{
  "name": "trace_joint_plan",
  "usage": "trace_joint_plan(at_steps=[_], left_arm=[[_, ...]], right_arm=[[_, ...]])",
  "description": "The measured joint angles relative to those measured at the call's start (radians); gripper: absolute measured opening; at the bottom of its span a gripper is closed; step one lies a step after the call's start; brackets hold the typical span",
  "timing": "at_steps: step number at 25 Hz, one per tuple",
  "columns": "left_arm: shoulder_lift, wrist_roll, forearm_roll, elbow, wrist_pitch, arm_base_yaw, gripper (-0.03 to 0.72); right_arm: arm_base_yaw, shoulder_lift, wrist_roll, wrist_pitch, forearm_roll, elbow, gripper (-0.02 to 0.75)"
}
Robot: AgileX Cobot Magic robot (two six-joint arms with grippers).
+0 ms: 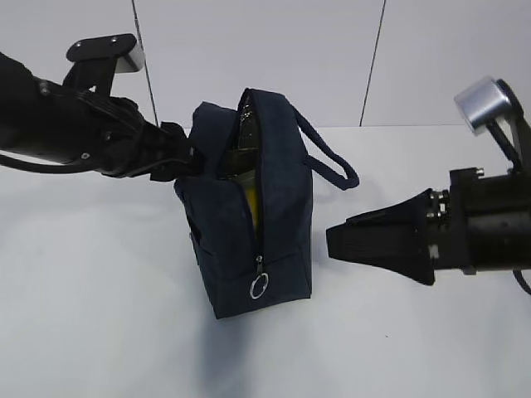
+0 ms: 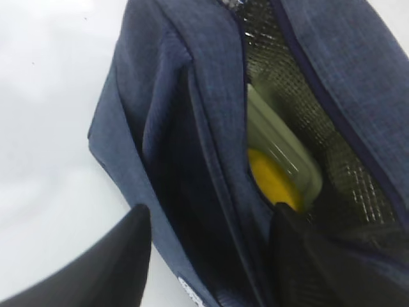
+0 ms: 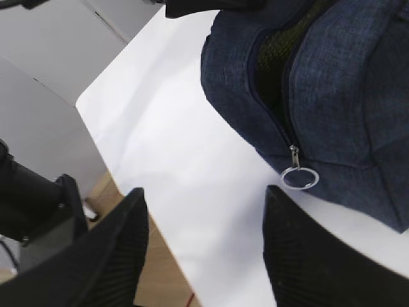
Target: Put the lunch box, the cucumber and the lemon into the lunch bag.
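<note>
Exterior view showed the lunch bag (image 1: 249, 207) standing upright on the white table (image 1: 99, 315), its zipper open down the facing side, with the ring pull (image 1: 258, 287) hanging near the bottom and one loop handle (image 1: 332, 162) drooping to the right. The left gripper (image 1: 187, 157) was pressed against the bag's upper left side, while the right gripper (image 1: 332, 240) sat just right of the bag and apart from it. Left wrist view looked into the opening: the lunch box (image 2: 281, 150) with its pale green lid stood on edge inside against the silvery lining, and the lemon (image 2: 273, 182) lay just beside it, lower down. The left gripper's fingers (image 2: 118, 262) stood apart, one on either side of a fold of the navy fabric; whether they actually pinched it could not be told. Right wrist view showed the right gripper's fingers (image 3: 115, 256) spread apart over bare table, holding nothing, with the ring pull just ahead of them. The cucumber could not be made out with certainty.
</note>
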State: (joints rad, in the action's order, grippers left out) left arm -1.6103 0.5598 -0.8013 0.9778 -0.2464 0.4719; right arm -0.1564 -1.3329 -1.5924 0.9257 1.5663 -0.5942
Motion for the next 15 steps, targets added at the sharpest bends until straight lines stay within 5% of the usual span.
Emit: trace_joint_plan(at_steps=[15], left_arm=[[0.000, 0.000, -0.006, 0.000, -0.017, 0.000, 0.368]], right_arm=[[0.000, -0.244, -0.374, -0.041, 0.198, 0.072, 0.437]])
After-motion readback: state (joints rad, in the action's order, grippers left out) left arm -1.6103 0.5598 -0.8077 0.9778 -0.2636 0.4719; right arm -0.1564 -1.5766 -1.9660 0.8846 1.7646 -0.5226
